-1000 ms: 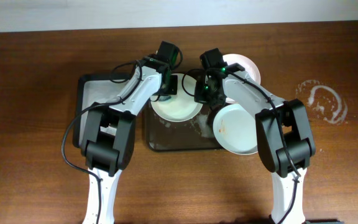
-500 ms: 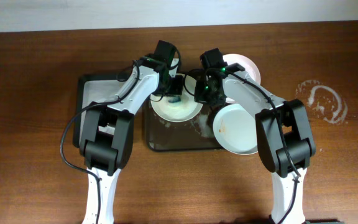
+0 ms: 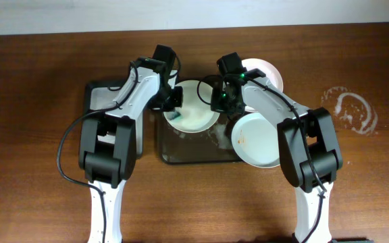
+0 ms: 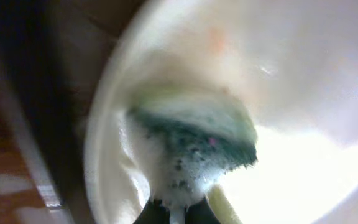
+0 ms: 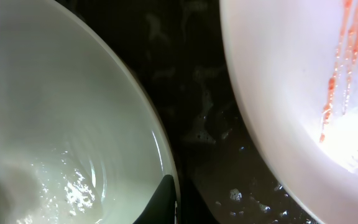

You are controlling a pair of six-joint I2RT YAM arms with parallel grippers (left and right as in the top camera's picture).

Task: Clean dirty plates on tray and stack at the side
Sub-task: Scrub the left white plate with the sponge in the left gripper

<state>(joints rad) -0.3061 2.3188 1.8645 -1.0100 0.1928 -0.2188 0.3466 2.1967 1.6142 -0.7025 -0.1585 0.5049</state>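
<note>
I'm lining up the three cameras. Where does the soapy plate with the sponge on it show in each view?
Overhead: the soapy plate is upper centre, over the far edge of the tray.
Left wrist: it fills most of the frame.
Right wrist: it takes the left half.
Landmark: the sponge, mid-frame in the left wrist view, shows teal on the plate's left side overhead. It is not clearly visible in the right wrist view.

Plates (image 3: 255, 138): smooth glossy white, hard glaze look, wet sheen on the one being scrubbed. Sponge (image 4: 197, 134): green, coarse and porous, coated in white foam. Tray (image 5: 204, 124): dark smooth plastic look under a wet film; desk (image 3: 32, 101): brown wood grain, low sheen.
</note>
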